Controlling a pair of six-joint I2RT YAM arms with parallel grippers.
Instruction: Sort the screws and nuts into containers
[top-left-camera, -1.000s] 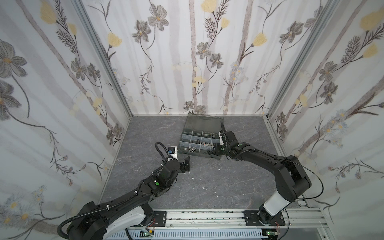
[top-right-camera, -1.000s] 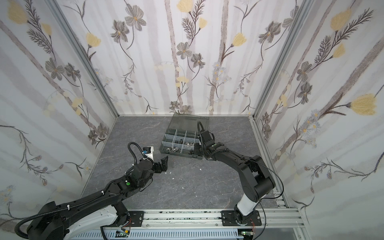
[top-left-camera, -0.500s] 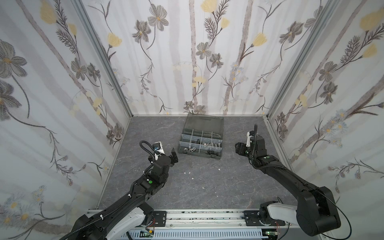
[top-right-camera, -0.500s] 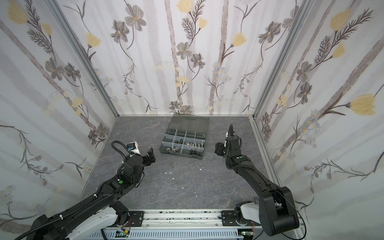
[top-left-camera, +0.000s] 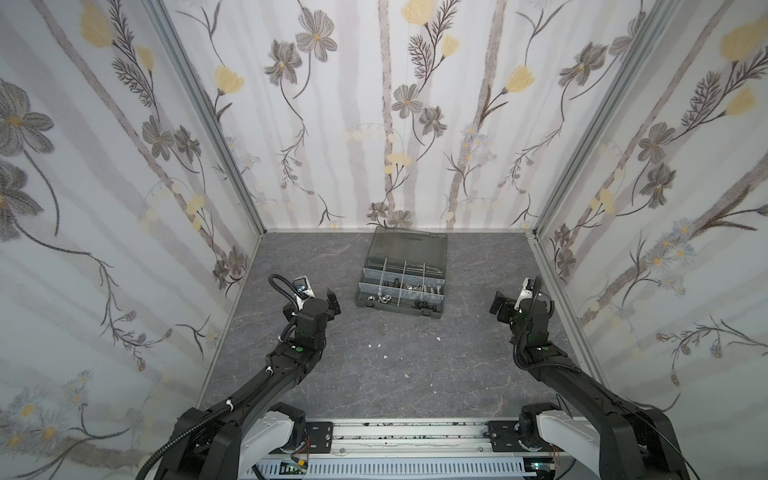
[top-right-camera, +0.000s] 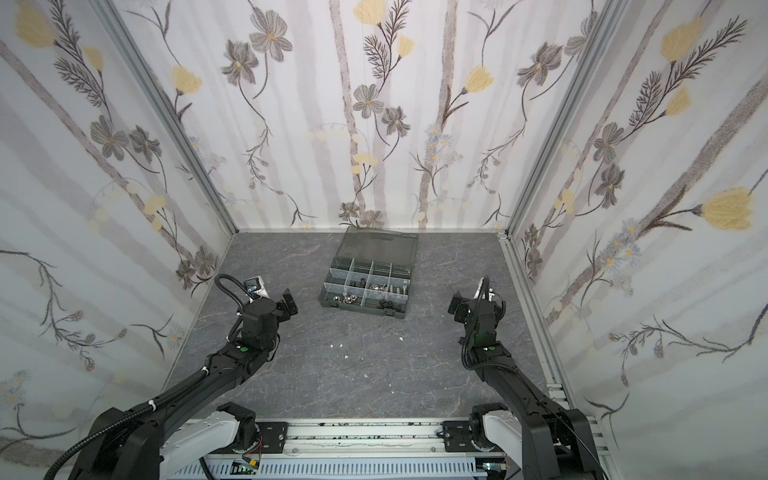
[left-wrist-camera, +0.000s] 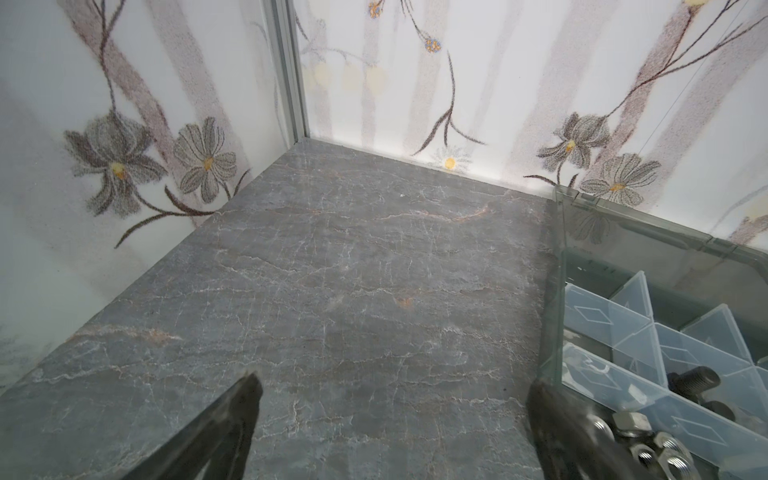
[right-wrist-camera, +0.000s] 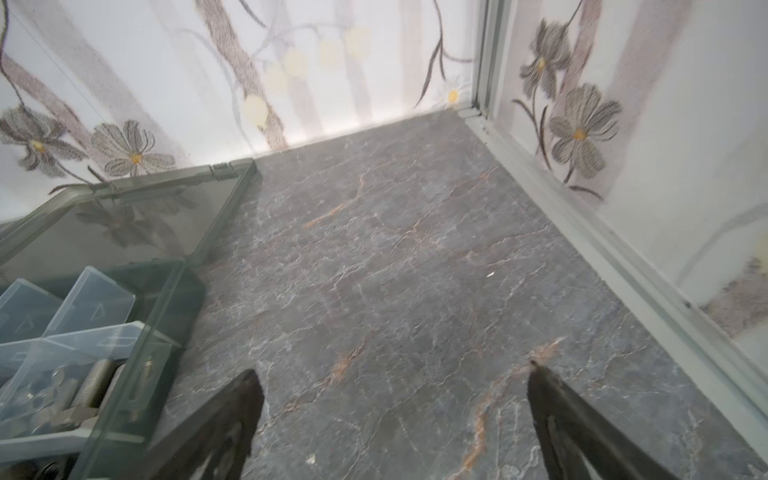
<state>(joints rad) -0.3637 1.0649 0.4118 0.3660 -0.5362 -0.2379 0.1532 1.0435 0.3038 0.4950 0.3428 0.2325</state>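
Grey marbled tabletop (top-left-camera: 395, 374), floral wall panels (top-left-camera: 374, 124) on three sides. In both top views the organizer case (top-left-camera: 395, 311) sits back-centre, with its smoky lid (top-left-camera: 409, 245) hinged open toward the back wall. In the middle row of compartments (top-left-camera: 405, 286) there are dark pieces on the left, small silver pieces next, and silver screws (top-left-camera: 432, 289) at the right end. In the front row, silver nuts (top-left-camera: 381, 298) lie at the left and black pieces (top-left-camera: 422, 305) toward the right, too small to tell what kind. White flecks (top-left-camera: 376, 345) are scattered on the tabletop in front of the case. The left gripper (top-left-camera: 311, 303) is low, left of the case and apart from it. The right gripper (top-left-camera: 517, 297) is well right of it, near the side wall. Both arms reach forward from the base rail (top-left-camera: 395, 436). In the left wrist view the fingers (left-wrist-camera: 245, 399) are spread wide with nothing between them, only bare tabletop. One finger overlaps the case's near corner in the picture, and I can't tell if it touches. Pale translucent dividers (left-wrist-camera: 631, 299) split the case. A black screw (left-wrist-camera: 692, 380) lies in one compartment, and silver hex nuts (left-wrist-camera: 660, 453) are piled in the nearest one. In the right wrist view the fingers (right-wrist-camera: 245, 399) are also released wide and hold nothing. The case is off to one side. Silver threaded screws (right-wrist-camera: 97, 386) lie in its end compartment, and the lid (right-wrist-camera: 137, 220) is tipped back behind it.
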